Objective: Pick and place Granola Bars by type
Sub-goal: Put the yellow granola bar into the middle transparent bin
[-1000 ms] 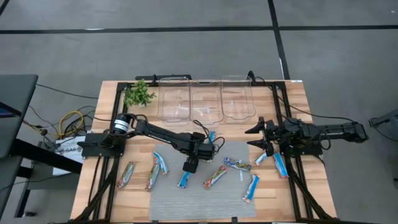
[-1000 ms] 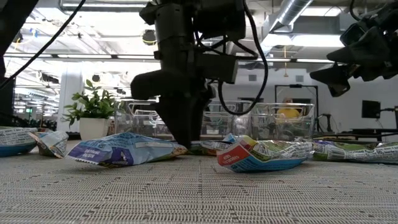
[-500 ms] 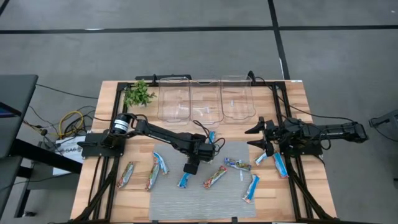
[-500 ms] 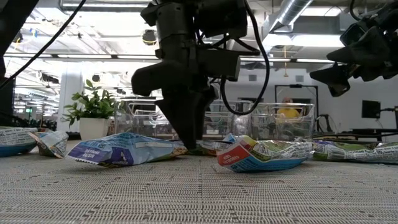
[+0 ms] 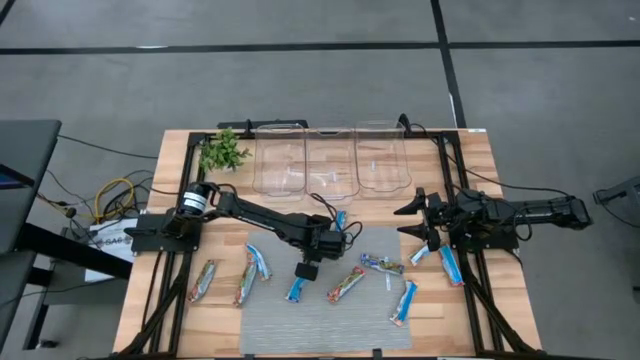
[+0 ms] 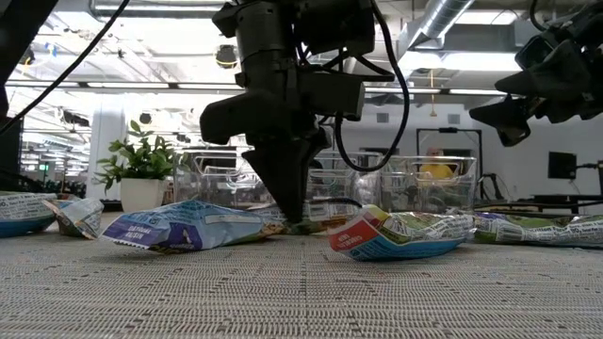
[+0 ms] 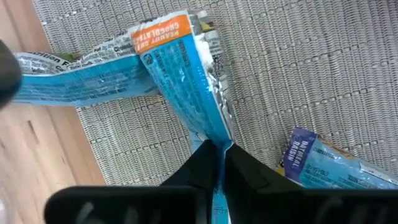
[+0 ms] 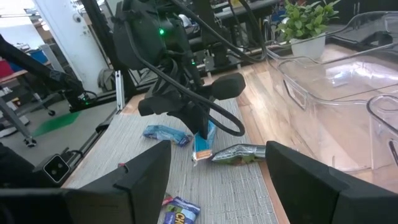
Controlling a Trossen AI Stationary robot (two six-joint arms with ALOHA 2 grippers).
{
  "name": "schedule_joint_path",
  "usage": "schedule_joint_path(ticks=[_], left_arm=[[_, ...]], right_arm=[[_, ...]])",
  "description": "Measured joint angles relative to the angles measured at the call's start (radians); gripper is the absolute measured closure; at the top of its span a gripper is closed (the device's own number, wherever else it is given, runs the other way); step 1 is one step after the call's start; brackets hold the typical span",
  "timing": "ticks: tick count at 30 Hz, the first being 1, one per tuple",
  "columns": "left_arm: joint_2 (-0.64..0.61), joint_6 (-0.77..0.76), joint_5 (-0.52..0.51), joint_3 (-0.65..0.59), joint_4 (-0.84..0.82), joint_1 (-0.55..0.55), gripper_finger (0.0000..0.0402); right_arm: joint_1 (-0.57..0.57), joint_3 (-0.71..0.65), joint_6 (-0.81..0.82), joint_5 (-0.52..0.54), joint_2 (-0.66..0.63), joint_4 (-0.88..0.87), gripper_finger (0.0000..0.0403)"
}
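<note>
Several granola bars lie on the grey mat (image 5: 372, 330) and the wood beside it, among them blue-and-white bars (image 5: 259, 262) (image 5: 404, 301) and a red-green one (image 5: 345, 284). My left gripper (image 5: 307, 270) points down over the mat's left part, shut on a blue-and-white bar (image 7: 180, 68) with an orange end, hidden from above beneath the gripper. My right gripper (image 5: 412, 222) hangs open and level at the table's right side, touching nothing. My left gripper pinches the blue-and-white bar near its middle, between its two fingertips (image 6: 294, 217). The fingers come from above, pointing steeply down. The wrapper is crumpled at the pinch, and the rest of the bar lies on the mat.
Three clear bins (image 5: 279, 160) (image 5: 330, 160) (image 5: 382, 158) stand in a row at the far edge, with a green plant (image 5: 222, 152) to their left. More bars (image 5: 203, 280) (image 5: 451, 265) lie on the wood at both sides of the mat.
My left gripper has shut from half open onto the middle of the blue-and-white bar, staying in place above the mat. The bar has not left the mat.
</note>
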Motion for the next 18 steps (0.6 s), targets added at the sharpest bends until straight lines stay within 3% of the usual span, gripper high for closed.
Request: schedule_joint_path(ticks=[11, 18], left_arm=[[-0.115, -0.035, -0.048, 0.071, 0.032, 0.008, 0.0387], [-0.226, -0.102, -0.052, 0.192, 0.146, 0.033, 0.0386]], right_arm=[[0.000, 0.000, 0.000, 0.000, 0.000, 0.000, 0.0148], [0.000, 0.000, 0.000, 0.000, 0.000, 0.000, 0.0148]])
